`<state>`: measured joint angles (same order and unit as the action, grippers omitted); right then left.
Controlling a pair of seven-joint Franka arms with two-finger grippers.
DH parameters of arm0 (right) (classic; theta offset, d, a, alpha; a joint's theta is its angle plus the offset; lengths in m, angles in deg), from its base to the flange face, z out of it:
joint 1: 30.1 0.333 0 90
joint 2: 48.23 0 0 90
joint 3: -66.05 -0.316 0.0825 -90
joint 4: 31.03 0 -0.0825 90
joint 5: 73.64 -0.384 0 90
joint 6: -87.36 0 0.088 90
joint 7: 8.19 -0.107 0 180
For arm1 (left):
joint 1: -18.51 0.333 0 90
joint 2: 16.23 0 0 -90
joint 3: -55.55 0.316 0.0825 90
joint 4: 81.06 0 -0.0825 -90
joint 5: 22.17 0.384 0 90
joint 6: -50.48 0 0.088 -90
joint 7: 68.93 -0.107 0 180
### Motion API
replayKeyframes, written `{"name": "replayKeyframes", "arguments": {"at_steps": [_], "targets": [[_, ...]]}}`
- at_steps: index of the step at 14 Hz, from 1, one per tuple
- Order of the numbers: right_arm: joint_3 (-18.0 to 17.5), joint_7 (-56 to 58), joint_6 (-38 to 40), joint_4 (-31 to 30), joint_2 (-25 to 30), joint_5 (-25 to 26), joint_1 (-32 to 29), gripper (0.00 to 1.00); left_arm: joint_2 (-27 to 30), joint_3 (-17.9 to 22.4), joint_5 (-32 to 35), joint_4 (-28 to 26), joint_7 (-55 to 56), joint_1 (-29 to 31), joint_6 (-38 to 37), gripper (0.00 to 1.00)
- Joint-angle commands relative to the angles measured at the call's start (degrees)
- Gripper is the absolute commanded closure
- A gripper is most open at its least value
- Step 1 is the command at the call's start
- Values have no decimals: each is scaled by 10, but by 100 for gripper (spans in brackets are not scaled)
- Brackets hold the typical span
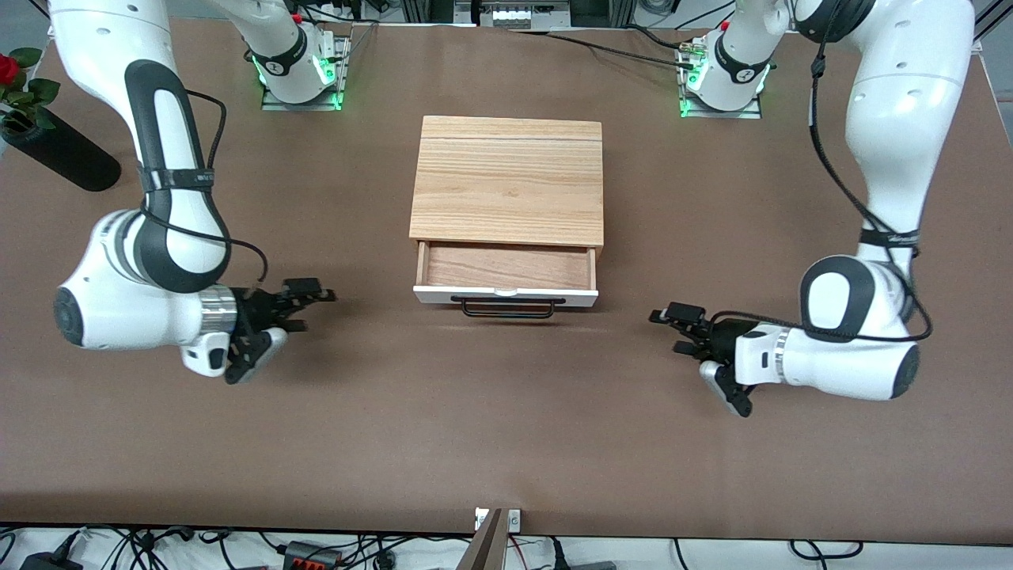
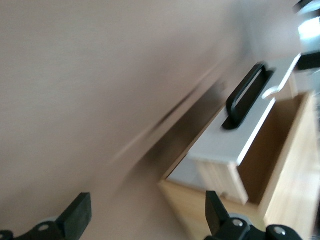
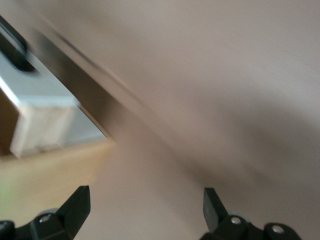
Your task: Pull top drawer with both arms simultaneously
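The left gripper [image 1: 682,328] hangs over bare table toward the left arm's end, well apart from the drawer, with its fingers [image 2: 77,215] spread wide and nothing between them. The right gripper [image 1: 305,309] hangs over bare table toward the right arm's end, also well clear of the drawer, its fingers [image 3: 75,207] wide apart and empty. Between the two grippers, in the middle of the brown table [image 1: 506,443], stands the wood-grain cabinet [image 1: 506,180], and its top drawer [image 1: 506,296] is pulled partway out toward the front camera, so the light-brown tray inside shows. The white front panel carries a thin black wire handle [image 1: 506,307], which neither gripper touches. Each wrist view shows a corner of the open drawer. A dark vase [image 1: 55,154] with a red rose [image 1: 8,70] stands at the table's edge at the right arm's end, near the bases.
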<state>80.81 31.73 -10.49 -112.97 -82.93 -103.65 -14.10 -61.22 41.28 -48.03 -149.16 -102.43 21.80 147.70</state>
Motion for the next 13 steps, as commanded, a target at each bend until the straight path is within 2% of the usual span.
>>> {"name": "replayKeyframes", "arguments": {"at_steps": [1,3,5,7,9,10,11,13], "targets": [[25,-12,44,-7,32,136,10,0,71,16,117,-14,6,-7,-40,0],[26,-41,74,-6,63,225,5,0,117,39,166,-14,6,-7,-99,0],[31,-82,128,-4,99,281,11,0,146,48,201,-15,6,-7,-114,0],[29,-122,185,16,142,286,6,0,165,56,228,-14,0,-7,-121,0],[35,-133,258,58,154,288,1,0,179,79,244,-12,6,-9,-139,0],[50,-148,282,86,158,286,0,0,193,85,255,-11,8,-9,-142,0],[54,-165,282,103,160,287,2,0,210,93,259,-13,19,-8,-143,0],[39,-218,278,90,185,289,-8,0,227,114,259,-13,81,-12,-143,0]]}}
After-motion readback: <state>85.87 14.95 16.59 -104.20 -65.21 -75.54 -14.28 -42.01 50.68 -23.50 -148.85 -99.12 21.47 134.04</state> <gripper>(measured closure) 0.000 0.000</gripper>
